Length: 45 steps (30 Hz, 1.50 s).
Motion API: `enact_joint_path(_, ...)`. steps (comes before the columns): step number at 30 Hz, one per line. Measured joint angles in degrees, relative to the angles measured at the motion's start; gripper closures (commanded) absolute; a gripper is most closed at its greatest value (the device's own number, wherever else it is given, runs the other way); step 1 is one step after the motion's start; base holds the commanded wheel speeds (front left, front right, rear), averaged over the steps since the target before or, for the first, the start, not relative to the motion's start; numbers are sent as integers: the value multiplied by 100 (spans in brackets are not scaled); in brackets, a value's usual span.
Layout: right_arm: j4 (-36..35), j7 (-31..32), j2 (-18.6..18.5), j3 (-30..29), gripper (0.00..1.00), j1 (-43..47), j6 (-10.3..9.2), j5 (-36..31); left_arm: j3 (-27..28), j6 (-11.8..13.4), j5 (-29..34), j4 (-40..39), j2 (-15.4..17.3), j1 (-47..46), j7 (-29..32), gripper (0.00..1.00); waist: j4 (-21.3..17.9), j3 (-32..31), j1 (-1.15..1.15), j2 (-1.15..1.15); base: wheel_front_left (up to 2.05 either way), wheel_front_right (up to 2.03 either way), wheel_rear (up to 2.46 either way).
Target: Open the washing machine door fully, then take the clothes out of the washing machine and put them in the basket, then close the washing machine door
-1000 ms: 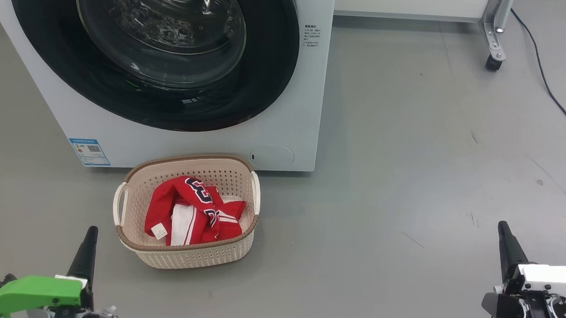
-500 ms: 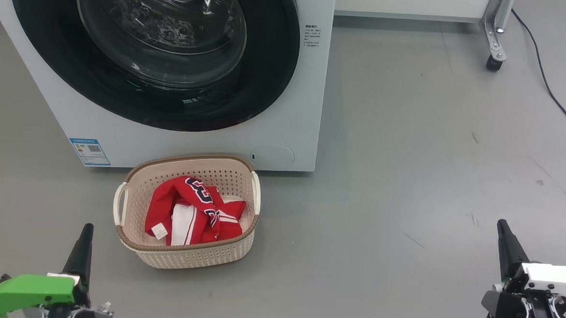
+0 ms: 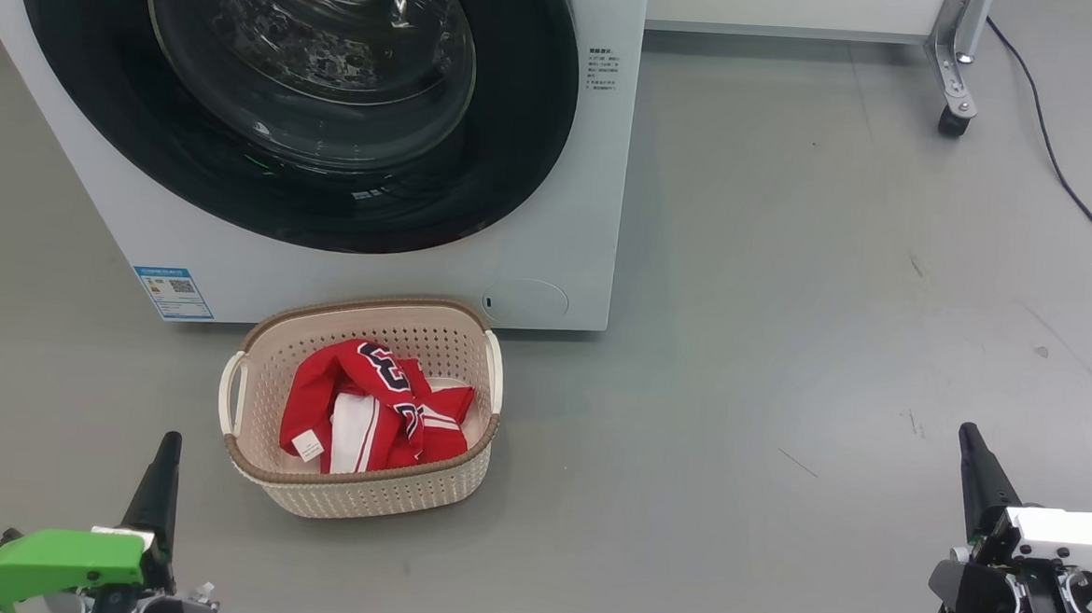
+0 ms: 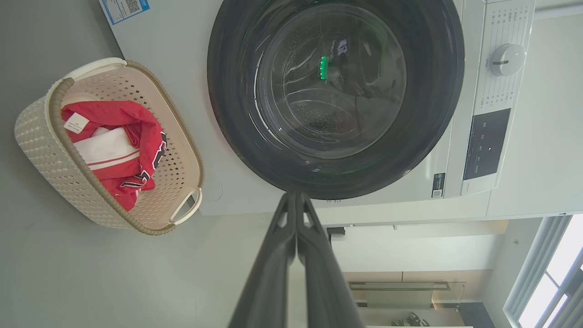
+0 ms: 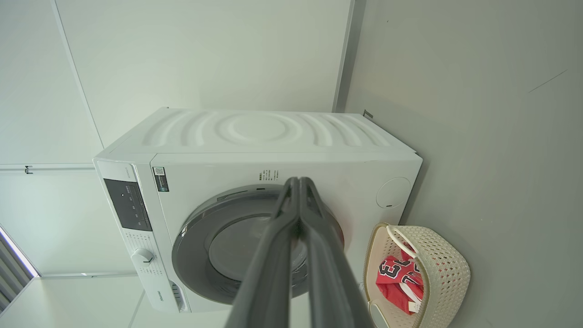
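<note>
Currently one basket holds clothes; one door closed; left gripper, right gripper pinched together.

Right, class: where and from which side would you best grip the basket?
I'd take the basket by a cream loop handle at a short end, coming from above on its outer side: each loop stands clear of the brown rim, leaving a gap for a finger.

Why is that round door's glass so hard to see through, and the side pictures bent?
Head view: the washing machine door carries pale glare streaks. Left wrist view: a green glint reflects in its glass, and the window is overexposed. Right wrist view: the wide lens bows the washing machine.
</note>
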Motion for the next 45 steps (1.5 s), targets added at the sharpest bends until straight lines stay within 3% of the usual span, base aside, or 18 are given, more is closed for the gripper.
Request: enact_joint_path(45,-1,0,1,-7,100,-1,0,0,18,0,0,10,-1,-4,1,100,1,0,0,0,0,0,0)
